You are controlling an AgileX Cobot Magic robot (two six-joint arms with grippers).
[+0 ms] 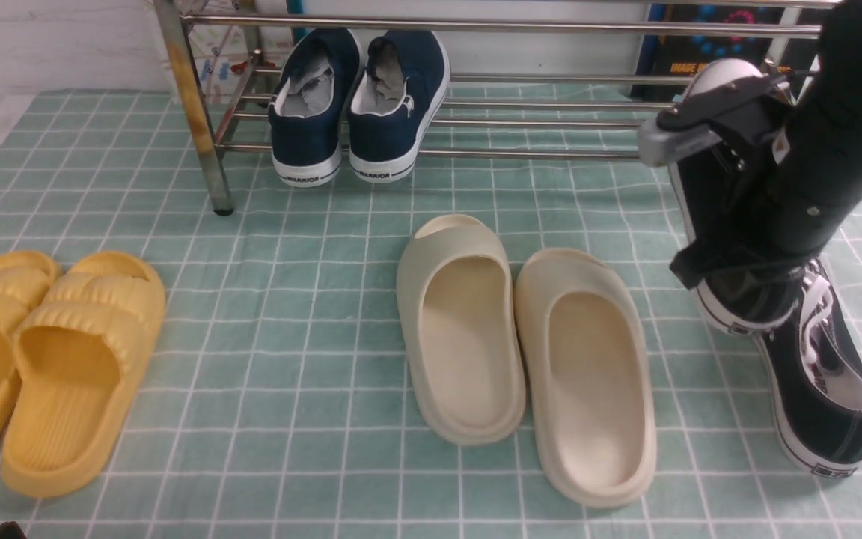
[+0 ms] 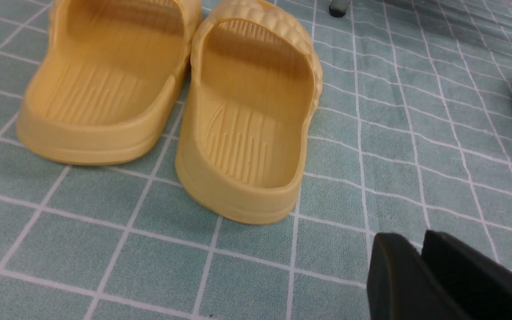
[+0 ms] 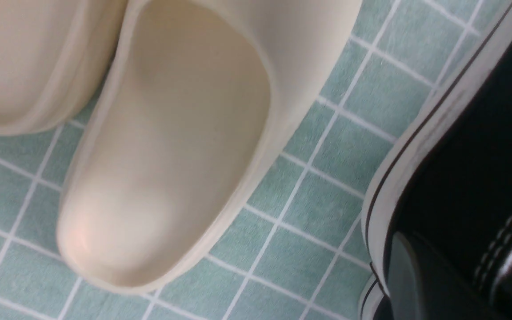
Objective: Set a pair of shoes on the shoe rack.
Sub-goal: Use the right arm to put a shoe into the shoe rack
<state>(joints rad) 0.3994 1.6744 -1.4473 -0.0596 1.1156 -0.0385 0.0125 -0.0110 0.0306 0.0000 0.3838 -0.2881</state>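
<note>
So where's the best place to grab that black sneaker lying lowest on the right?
Probably the heel end of the black sneaker, coming from above: it sits sole down, its opening faces up with the rim exposed, while the other black sneaker crowds its toe.

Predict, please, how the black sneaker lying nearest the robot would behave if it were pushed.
The black sneaker would probably slide upright rather than roll, as its white sole lies flat. Its canvas upper looks soft and might crease, while the thick rubber sole should stay fairly stiff.
</note>
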